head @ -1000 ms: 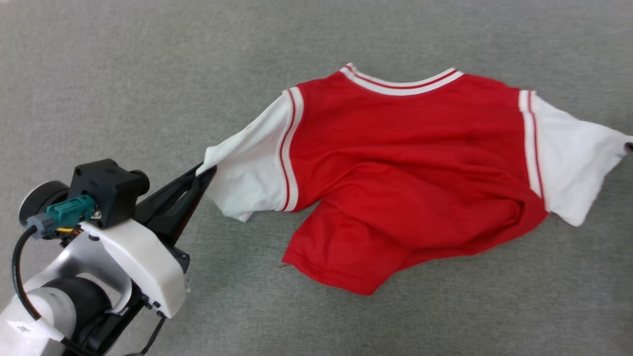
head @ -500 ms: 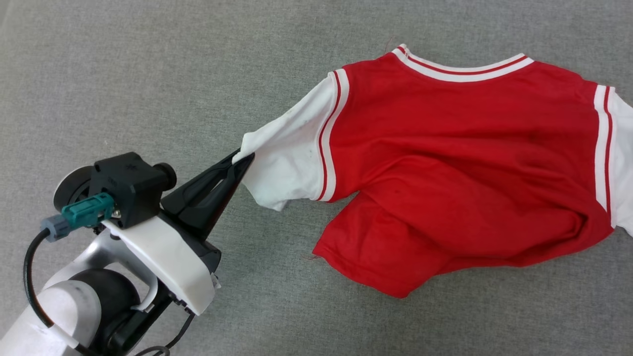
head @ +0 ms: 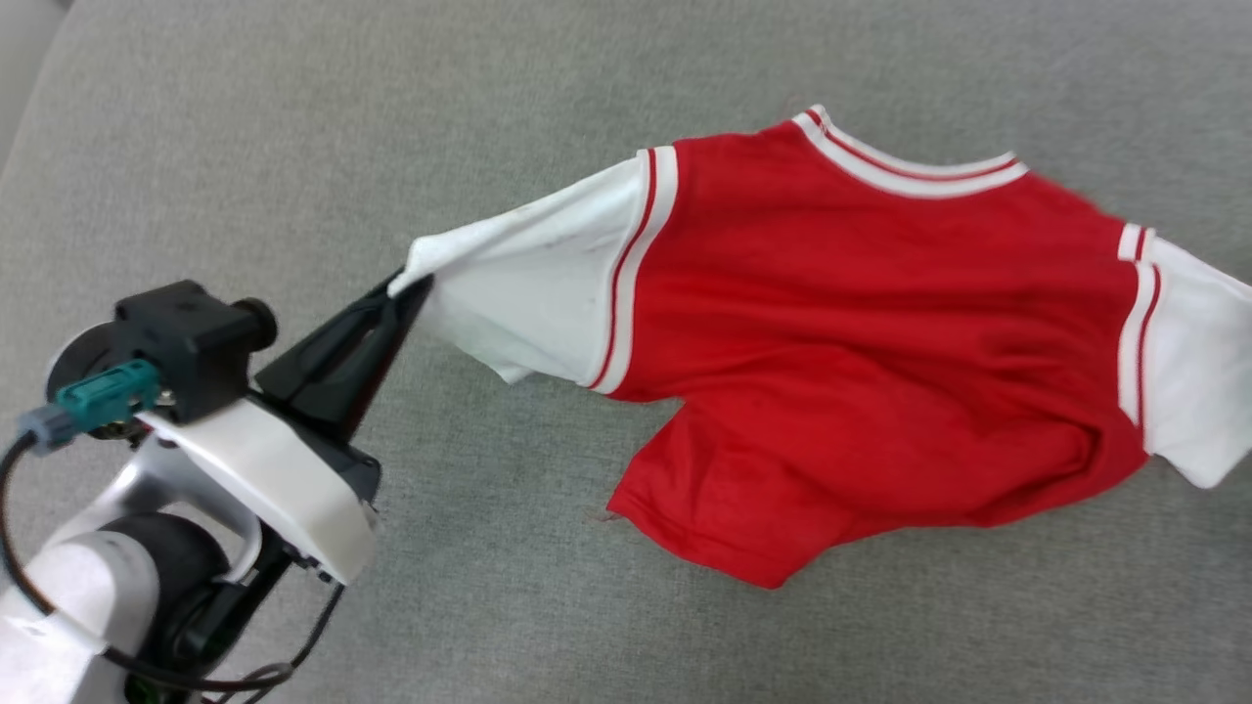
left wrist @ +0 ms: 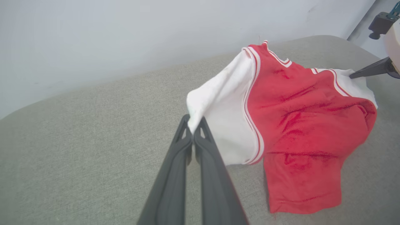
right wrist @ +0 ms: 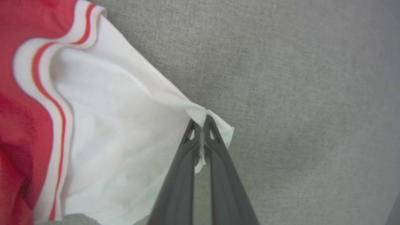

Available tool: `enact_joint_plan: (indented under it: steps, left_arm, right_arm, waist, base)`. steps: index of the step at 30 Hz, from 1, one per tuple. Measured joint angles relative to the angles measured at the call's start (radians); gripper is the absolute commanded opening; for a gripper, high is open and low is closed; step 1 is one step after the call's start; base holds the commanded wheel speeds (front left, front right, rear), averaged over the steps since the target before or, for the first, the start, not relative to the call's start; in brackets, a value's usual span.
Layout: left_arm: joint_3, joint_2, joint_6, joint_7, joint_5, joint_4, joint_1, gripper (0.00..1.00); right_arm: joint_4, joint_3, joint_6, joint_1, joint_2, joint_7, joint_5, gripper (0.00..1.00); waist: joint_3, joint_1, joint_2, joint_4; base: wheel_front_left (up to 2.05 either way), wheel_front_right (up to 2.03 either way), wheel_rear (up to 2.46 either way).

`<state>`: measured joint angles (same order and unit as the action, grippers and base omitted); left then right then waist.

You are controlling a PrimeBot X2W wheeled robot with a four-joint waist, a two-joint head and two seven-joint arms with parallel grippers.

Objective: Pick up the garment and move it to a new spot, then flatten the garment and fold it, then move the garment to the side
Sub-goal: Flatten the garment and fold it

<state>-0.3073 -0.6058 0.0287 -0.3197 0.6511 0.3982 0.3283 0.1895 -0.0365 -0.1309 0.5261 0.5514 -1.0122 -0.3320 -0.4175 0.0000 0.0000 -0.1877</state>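
Observation:
The garment [head: 861,323], a red jersey with white sleeves and striped trim, is stretched sideways over a grey cushioned surface, plain side up, its lower hem bunched. My left gripper [head: 409,286] is shut on the tip of the left white sleeve [left wrist: 218,106], lifting it; its jaws press together on the cloth at the gripper [left wrist: 193,120]. My right gripper [right wrist: 203,120] is shut on the edge of the other white sleeve [right wrist: 118,131], with a small flap of cloth sticking out past the tips. In the left wrist view the right gripper [left wrist: 354,76] touches the far sleeve.
The grey fabric surface [head: 293,127] spreads all around the garment. Its rounded edge shows at the top left [head: 29,59], and a pale wall [left wrist: 125,37] rises behind it in the left wrist view.
The head camera has swung, shifting the whole picture. The left sleeve is pulled up and tauter than before. The right sleeve, loose a second ago, is now clamped by the right gripper.

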Motion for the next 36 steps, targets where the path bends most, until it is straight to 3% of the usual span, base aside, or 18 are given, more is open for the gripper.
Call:
enact_joint_plan:
  steps: [13,21,27,36]
  left_arm:
    - [0.148,-0.057,-0.033,0.074,0.005,0.037,-0.008,0.00]
    - [0.277,-0.136,-0.049,0.059,0.045,0.083,0.008,0.00]
    - [0.387,-0.189,-0.066,0.060,0.058,0.125,0.030,0.00]
    - [0.480,-0.218,-0.073,0.090,0.084,0.156,0.111,0.00]
  right_arm:
    - [-0.136,-0.012,0.000,0.048,0.037,0.071,-0.073,0.00]
    - [-0.269,0.042,0.000,0.074,0.063,0.180,-0.119,0.00]
    - [-0.363,0.039,0.000,0.115,0.073,0.241,-0.136,0.00]
    - [-0.420,0.001,0.000,0.194,0.078,0.315,-0.144,0.00]
  waist:
    - [0.176,-0.0001,0.0000,0.086]
    - [0.261,-0.0001,0.0000,0.132]
    - [0.292,-0.0001,0.0000,0.166]
    - [0.275,-0.0001,0.0000,0.190]
  base:
    - [0.00,0.00,0.00]
    - [0.00,0.00,0.00]
    - [0.00,0.00,0.00]
    - [0.00,0.00,0.00]
